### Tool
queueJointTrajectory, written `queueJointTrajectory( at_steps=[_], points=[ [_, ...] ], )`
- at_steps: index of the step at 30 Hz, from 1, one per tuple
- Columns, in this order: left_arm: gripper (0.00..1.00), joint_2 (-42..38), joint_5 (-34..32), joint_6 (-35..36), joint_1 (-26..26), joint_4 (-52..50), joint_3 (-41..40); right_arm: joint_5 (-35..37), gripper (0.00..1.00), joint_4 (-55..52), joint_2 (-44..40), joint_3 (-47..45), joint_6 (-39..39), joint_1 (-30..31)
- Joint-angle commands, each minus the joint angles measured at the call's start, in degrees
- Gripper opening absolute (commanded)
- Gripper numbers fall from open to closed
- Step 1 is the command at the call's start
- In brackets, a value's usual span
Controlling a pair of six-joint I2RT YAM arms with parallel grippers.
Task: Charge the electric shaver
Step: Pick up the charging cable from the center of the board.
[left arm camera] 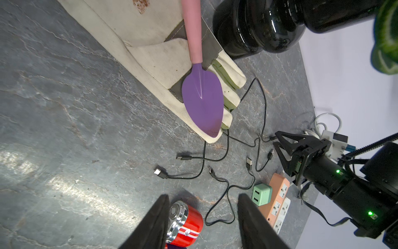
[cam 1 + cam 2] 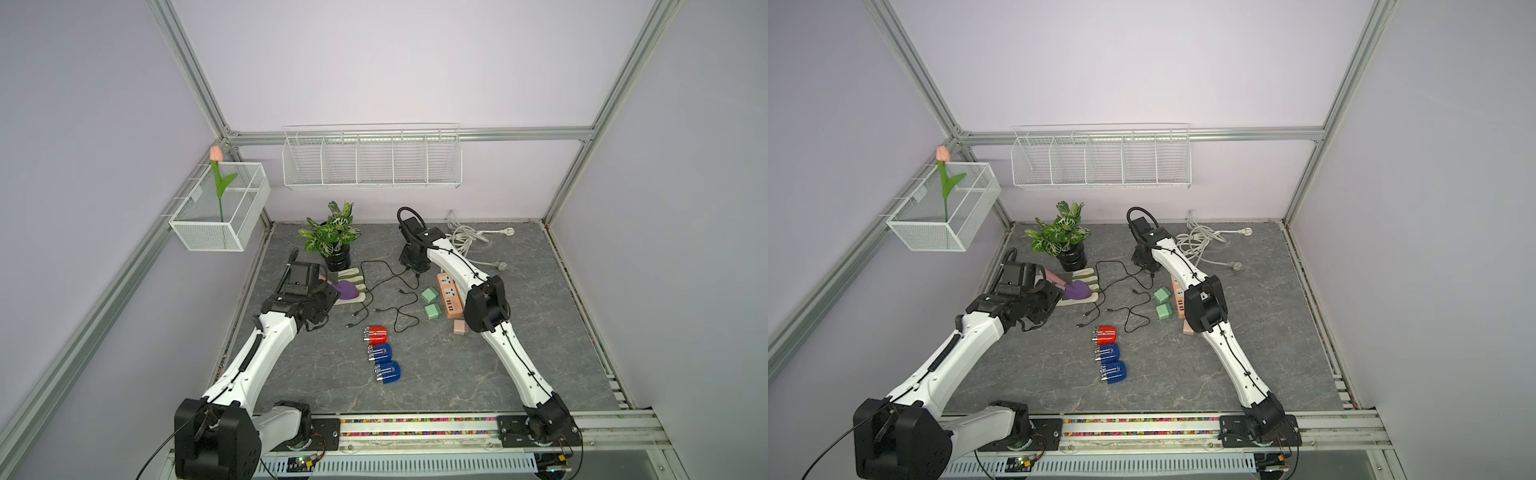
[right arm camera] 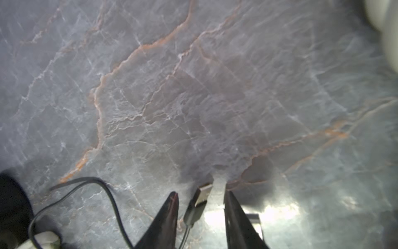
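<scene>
Jaws of the right claw (image 3: pixel 201 194) stood narrowly apart astride the black USB plug (image 3: pixel 195 210) on the grey marbled desk (image 3: pixel 150 97), probably to pinch it; the left claw (image 1: pixel 203 197) hung wide and empty near the red barrel-shaped electric shaver (image 1: pixel 187 222) lying there.

Left arm (image 2: pixel 270 340), right arm (image 2: pixel 515 357) extended, jaws parted.

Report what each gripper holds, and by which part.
Nothing is held. The right gripper straddles a cable plug with gaps on both sides; the left gripper hangs open, empty.
</scene>
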Motion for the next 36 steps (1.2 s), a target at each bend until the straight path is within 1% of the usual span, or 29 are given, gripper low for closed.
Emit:
queueJointTrajectory(
  at_steps=[1,2,4,6,8,11,13,15,17,19,21,23,25,27,28,32,36],
  points=[
    [0.53,-0.11,-1.22,0.49,-0.30,-1.64,1.55,0.52,0.34,-2.20,3.08,0.05,1.60,0.71],
    [0.53,-0.20,-1.30,0.50,-0.25,-1.85,1.48,0.35,0.30,-2.22,3.13,0.07,1.59,0.66],
    [0.53,-0.24,-1.30,0.47,-0.30,-1.96,1.53,0.90,0.19,-2.36,2.96,0.06,1.76,0.84],
    [0.52,-0.34,-1.35,0.52,-0.29,-2.01,1.56,1.23,0.15,-2.41,2.62,0.07,2.06,0.87],
    [0.52,-0.32,-1.24,0.41,-0.30,-1.89,1.58,1.06,0.08,-2.48,2.07,0.07,2.67,0.73],
    [0.52,-0.31,-0.40,-0.11,-0.30,-1.31,1.74,0.93,0.07,-2.18,0.01,-0.01,3.47,0.59],
    [0.51,-0.39,1.20,-1.21,-0.30,-0.04,1.89,-0.43,0.07,-1.70,-2.35,-0.01,3.93,0.38],
    [0.49,-0.36,3.97,-4.71,-0.30,2.47,1.73,-1.68,0.07,-1.19,-5.64,-0.37,3.99,0.30],
    [0.49,-0.23,7.23,-8.71,-0.36,5.83,1.35,-2.31,0.07,0.77,-10.01,-2.90,2.95,0.28],
    [0.49,0.02,10.30,-14.30,-1.25,10.80,1.02,-2.99,0.07,5.75,-16.18,-9.28,2.45,0.25],
    [0.49,0.43,11.81,-19.63,-2.94,15.63,1.12,-4.81,0.07,14.33,-23.89,-21.25,3.17,0.07],
    [0.52,1.58,12.56,-25.32,-5.57,20.35,1.87,-7.41,0.07,28.63,-32.76,-36.85,5.74,-0.37],
    [0.55,3.08,12.65,-30.02,-8.33,25.06,2.72,-9.18,0.07,41.49,-40.10,-50.42,10.41,-1.03],
    [0.56,5.44,12.84,-34.18,-11.09,29.28,4.10,-11.55,0.07,52.61,-44.82,-60.27,15.27,-2.12],
    [0.57,6.87,12.95,-35.59,-12.52,31.04,4.95,-13.02,0.07,56.80,-46.47,-63.71,17.25,-2.77],
    [0.59,12.65,13.37,-39.39,-17.15,35.66,8.42,-17.47,0.07,65.32,-50.38,-71.72,23.38,-4.48],
    [0.61,17.11,12.36,-42.53,-20.62,41.79,9.41,-19.06,0.07,69.23,-53.54,-77.81,28.28,-5.00]
  ],
)
